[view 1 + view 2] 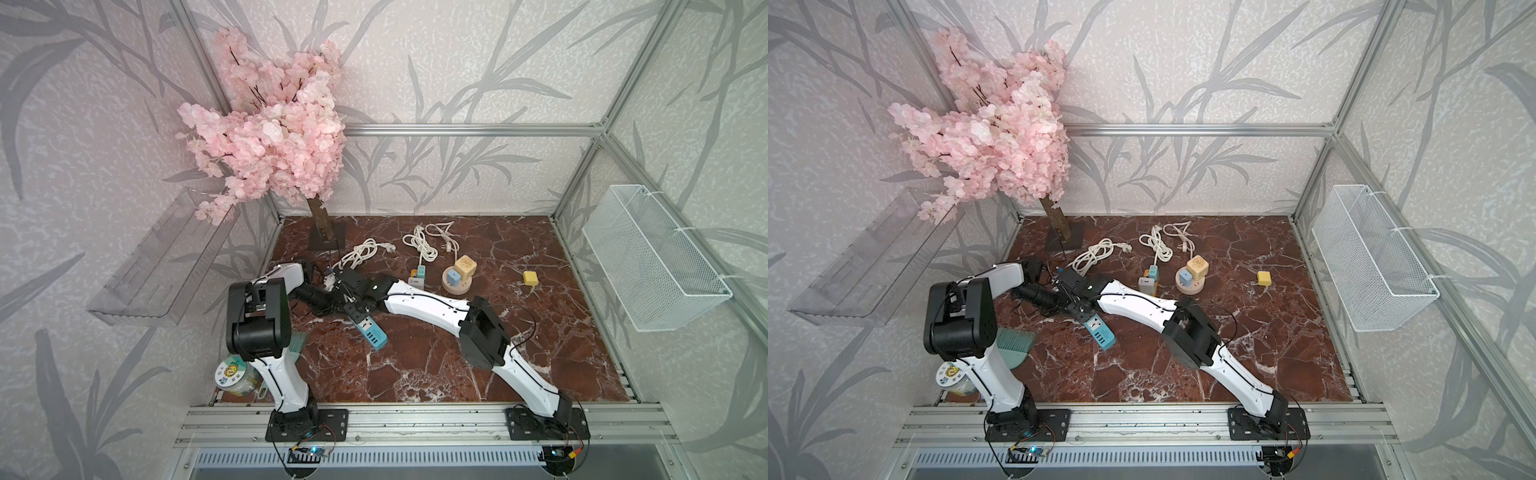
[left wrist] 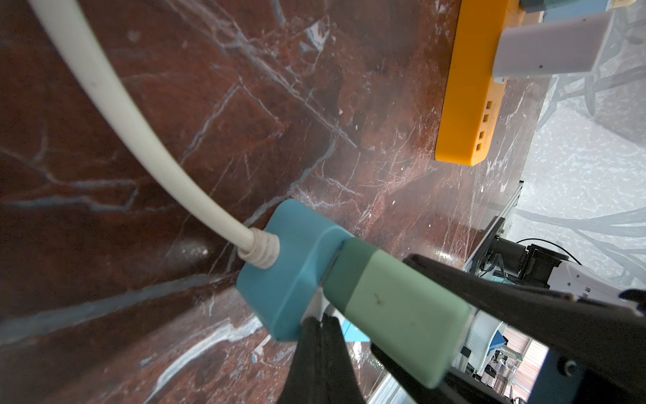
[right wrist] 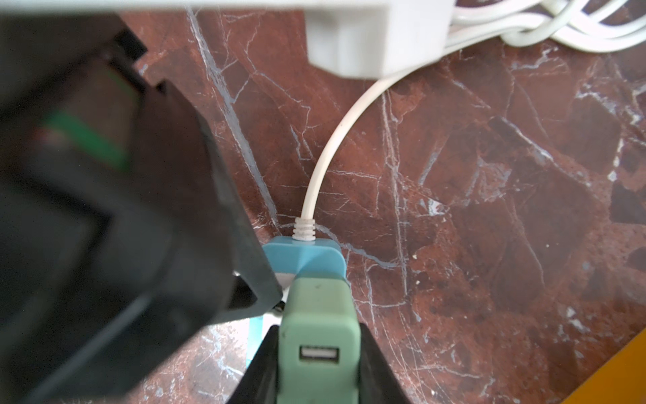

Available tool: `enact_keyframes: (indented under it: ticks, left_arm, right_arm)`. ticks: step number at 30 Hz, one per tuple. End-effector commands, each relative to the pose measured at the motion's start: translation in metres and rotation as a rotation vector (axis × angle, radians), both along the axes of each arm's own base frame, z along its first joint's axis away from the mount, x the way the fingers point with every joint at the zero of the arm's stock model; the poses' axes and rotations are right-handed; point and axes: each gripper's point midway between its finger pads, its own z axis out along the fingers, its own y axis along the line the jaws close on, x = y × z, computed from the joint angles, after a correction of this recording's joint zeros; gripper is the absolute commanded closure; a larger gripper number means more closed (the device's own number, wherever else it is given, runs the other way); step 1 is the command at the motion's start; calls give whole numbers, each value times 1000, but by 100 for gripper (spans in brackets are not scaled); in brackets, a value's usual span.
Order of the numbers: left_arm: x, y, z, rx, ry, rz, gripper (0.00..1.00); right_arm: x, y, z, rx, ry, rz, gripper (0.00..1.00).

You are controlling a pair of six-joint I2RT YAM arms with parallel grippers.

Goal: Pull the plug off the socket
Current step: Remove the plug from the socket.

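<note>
Tabletop [image 3: 489, 210]: right fingers [image 3: 379, 370] tight on plug [image 3: 320, 314].

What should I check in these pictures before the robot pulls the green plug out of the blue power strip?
1. Grip on the plug: ok. The right gripper is shut on the plug, with one finger on each side.
2. Power strip braced: ok. The shut left gripper has its tip against the power strip, beside the plug.
3. Firmness of that bracing: cannot tell.
4. Plug out of the socket: not ok. It sits against the strip.
5. Cord slack: ok. The cord leaves the strip in a loose curve and is not taut.
6. Pins straight: cannot tell, as they are hidden.
</note>
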Motion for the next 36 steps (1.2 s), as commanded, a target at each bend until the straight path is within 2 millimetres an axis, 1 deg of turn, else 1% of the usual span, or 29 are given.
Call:
enact_keyframes:
  ticks: [1, 4, 7, 14, 18, 22, 24, 27, 30, 36]
  left_arm:
    - [-5, 16, -26, 115, 42, -20, 100]
    - [-5, 15, -26, 114, 43, -20, 100]
    - [-5, 15, -26, 112, 43, -19, 100]
    - [-4, 15, -26, 112, 42, -21, 100]
    - [-4, 15, -26, 110, 43, -21, 100]
    - [-5, 15, -27, 110, 45, -21, 100]
    - [-5, 15, -27, 109, 45, -22, 100]
    - [-5, 15, -26, 109, 43, -21, 100]
    - [-5, 14, -26, 107, 42, -22, 100]
    - [-5, 14, -26, 106, 42, -22, 100]
  right_arm:
    - [-2, 13, 71, 139, -71, 20, 100]
    - [-2, 12, 66, 131, -67, 19, 100]
    - [-4, 11, 58, 101, -70, 30, 100]
    - [-11, 10, 42, -15, -147, 66, 100]
    - [-13, 9, 38, -55, -176, 82, 100]
    - [-15, 10, 35, -56, -168, 87, 100]
    - [-17, 11, 39, -38, -157, 86, 100]
    - [-19, 13, 51, 1, -148, 69, 100]
    - [-22, 16, 66, 47, -134, 67, 100]
    - [-25, 12, 95, 117, -100, 62, 100]
